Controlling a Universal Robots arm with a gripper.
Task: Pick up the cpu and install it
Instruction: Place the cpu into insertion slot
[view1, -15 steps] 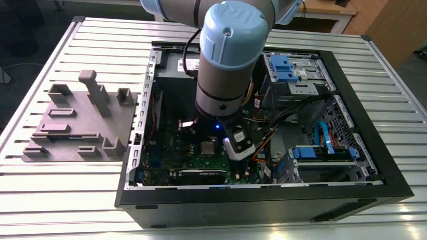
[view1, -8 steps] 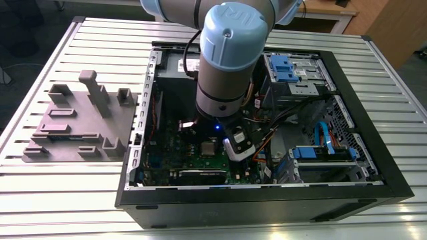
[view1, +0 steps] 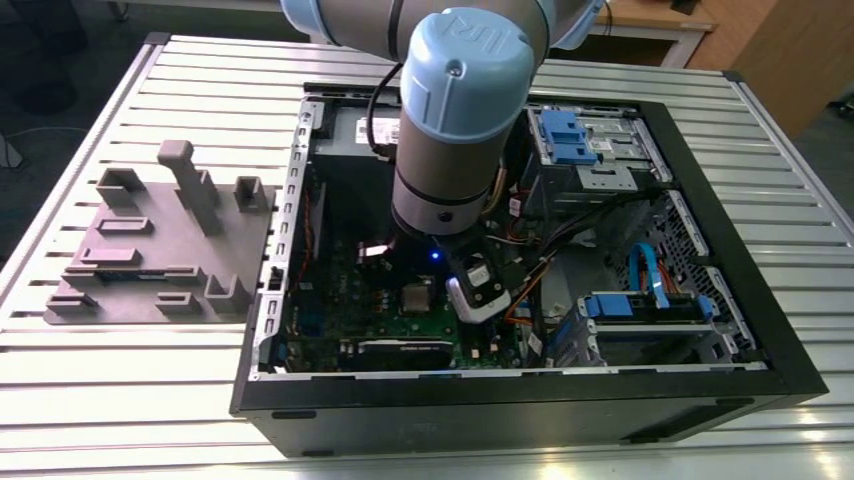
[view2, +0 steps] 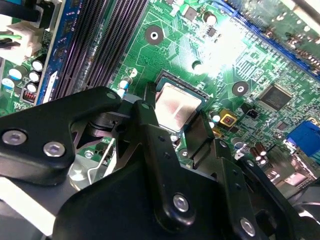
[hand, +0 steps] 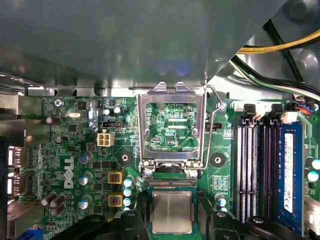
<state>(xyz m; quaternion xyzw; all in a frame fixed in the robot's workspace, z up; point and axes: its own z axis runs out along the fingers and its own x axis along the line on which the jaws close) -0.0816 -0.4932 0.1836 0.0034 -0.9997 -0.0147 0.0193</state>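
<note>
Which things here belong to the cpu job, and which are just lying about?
Job: cpu, open socket bracket, motherboard.
Lying about: memory slots, grey jig, yellow cable, blue drive bay.

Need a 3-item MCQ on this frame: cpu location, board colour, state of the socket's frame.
1. Where is the cpu?
A) between the gripper's fingers, at the socket
B) on the grey tray outside the case
C) on the table slats

2. What colour is the board?
A) red
B) green
C) black

3. The socket's metal frame is:
A) clamped down over the cpu
B) swung open, clear of the cpu
C) lying outside the case

Key:
1 A, both wrist views show the cpu held between the gripper's fingers.
2 B, the board is green in every view.
3 B, the metal frame sits beside the cpu, with the board visible through its window.
</note>
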